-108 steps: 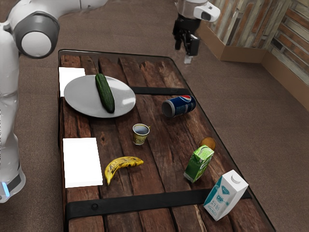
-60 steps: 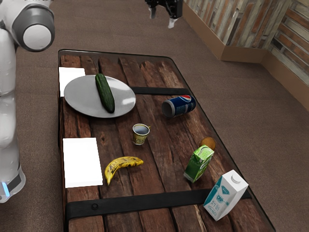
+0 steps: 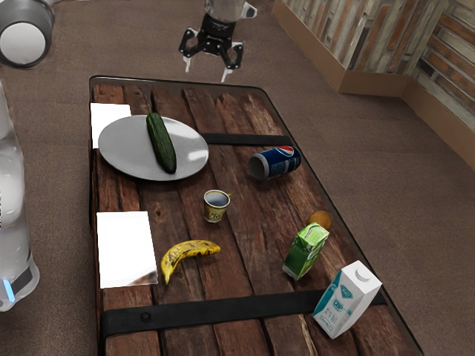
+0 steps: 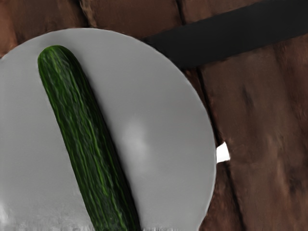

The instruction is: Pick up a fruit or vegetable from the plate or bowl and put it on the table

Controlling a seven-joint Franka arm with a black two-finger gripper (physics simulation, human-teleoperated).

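In the exterior view, the plate looks smooth, with a glossy glint toward its four o'clock; the cucumber has ridged, faintly shiny skin. At the plate's three o'clock, the Pepsi can shows shiny metal, and the tabletop is wood (coarse-grained, seamed).

- Exterior view: set back above the table; faces obliquely down its length, arm at 9 o'clock, hand near 12 o'clock.
- Wrist view: mounted on the hand, at closer range; faces steeply down at the plate.
- Shared field: plate at the exterior view's 10 o'clock, cucumber, strap beside them.
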